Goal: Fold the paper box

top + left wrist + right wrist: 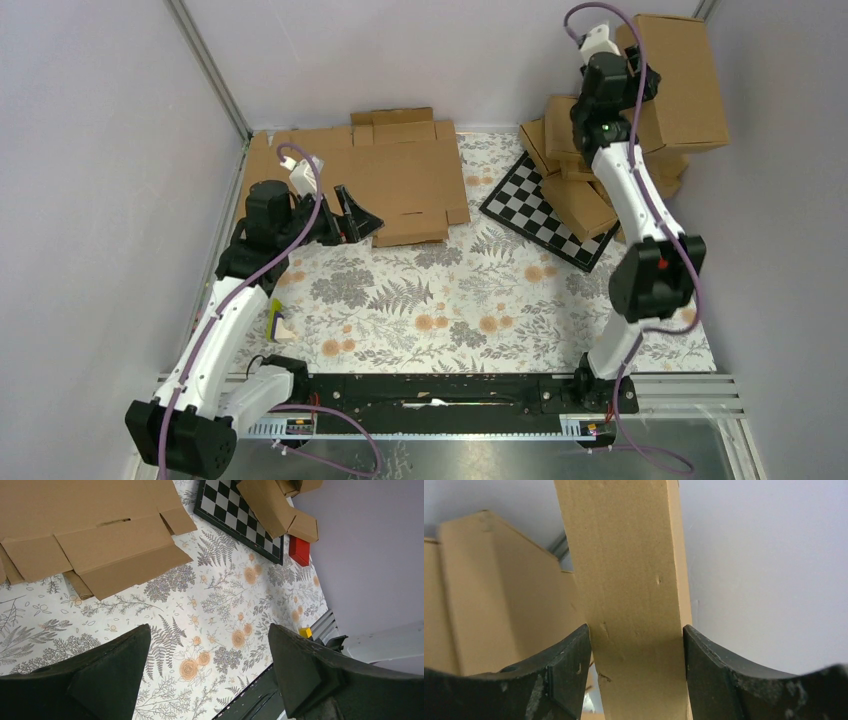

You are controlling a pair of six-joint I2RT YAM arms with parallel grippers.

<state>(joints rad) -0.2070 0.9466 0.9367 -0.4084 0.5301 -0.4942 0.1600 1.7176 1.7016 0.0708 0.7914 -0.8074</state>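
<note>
The paper box (680,80) is a brown folded cardboard box held up in the air at the back right, above a pile of other boxes. My right gripper (632,80) is shut on its side; in the right wrist view the box wall (634,590) stands between the two fingers of the gripper (636,675). My left gripper (355,215) is open and empty. It hovers at the left, next to the front edge of the flat cardboard sheets (390,175). In the left wrist view the open gripper (207,675) has only the flowered tablecloth between its fingers.
A black-and-white checkered board (545,210) lies at the back right, partly under a pile of folded boxes (575,185). A red block (299,550) lies beside it. A small yellow-and-white object (278,325) sits near the left arm. Walls close the left, back and right.
</note>
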